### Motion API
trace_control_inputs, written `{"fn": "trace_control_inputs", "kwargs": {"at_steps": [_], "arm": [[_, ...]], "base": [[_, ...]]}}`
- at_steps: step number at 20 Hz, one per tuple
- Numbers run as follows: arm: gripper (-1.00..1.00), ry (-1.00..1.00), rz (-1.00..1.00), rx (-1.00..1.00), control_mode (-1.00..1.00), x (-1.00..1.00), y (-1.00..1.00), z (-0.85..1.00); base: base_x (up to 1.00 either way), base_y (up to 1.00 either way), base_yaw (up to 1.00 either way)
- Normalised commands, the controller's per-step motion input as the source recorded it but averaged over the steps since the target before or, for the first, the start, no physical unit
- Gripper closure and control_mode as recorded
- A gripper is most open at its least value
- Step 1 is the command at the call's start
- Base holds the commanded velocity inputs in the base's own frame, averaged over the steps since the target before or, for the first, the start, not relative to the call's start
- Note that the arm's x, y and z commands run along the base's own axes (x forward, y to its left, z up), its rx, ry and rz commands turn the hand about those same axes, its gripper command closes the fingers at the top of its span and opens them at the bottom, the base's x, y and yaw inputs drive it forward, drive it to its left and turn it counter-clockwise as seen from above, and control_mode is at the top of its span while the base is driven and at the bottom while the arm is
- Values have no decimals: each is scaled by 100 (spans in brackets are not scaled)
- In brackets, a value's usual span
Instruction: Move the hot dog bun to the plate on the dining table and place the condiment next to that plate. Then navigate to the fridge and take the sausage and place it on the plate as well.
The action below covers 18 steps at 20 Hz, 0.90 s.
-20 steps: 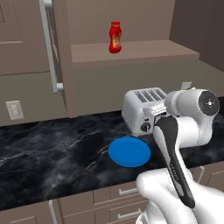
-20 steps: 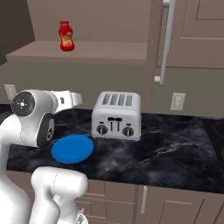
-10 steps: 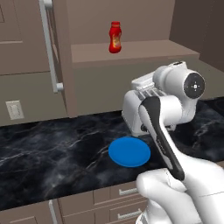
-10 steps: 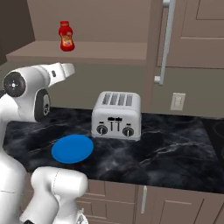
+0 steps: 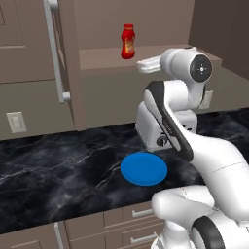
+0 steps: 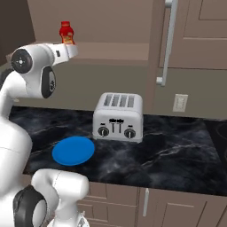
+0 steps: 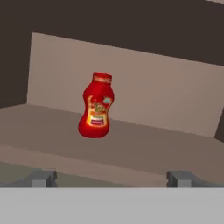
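Condiment: red plastic squeeze bottle (image 7: pixel 96 106) stood upright on beige raised ledge (image 5: pixel 160 56), ungrasped | gripper (image 7: pixel 112 178): jaws wide apart, empty, facing bottle | round blue plate (image 5: pixel 144 168) on black marble counter (image 6: pixel 177 155) was bare | progress judged early: bun, condiment, sausage all outstanding

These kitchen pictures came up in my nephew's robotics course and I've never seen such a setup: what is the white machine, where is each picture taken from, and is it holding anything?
It is a rendered kitchen, not a real one. The white robot arm with dark joints stands on a drivable base. Two pictures come from cameras on that base, behind the arm to its left and right. The third looks out from the hand itself, with its two dark fingertips at the bottom.

On the black marble counter lie a flat round blue plate and a silver four-slot toaster. A red condiment bottle stands upright on the beige ledge above.

The two-finger gripper is open, holds nothing, and points at the bottle.
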Motion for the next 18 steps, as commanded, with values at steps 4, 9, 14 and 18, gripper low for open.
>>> {"fn": "trace_control_inputs", "kwargs": {"at_steps": [4,9,14,18], "arm": [[-100,-8,0,23,-100,56,5,24],[-100,-11,0,18,-100,49,16,24],[-100,-2,0,12,-100,45,7,36],[-100,0,0,1,-100,27,13,17]], "base": [[0,0,0],[0,0,0],[0,0,0],[0,0,0]]}}
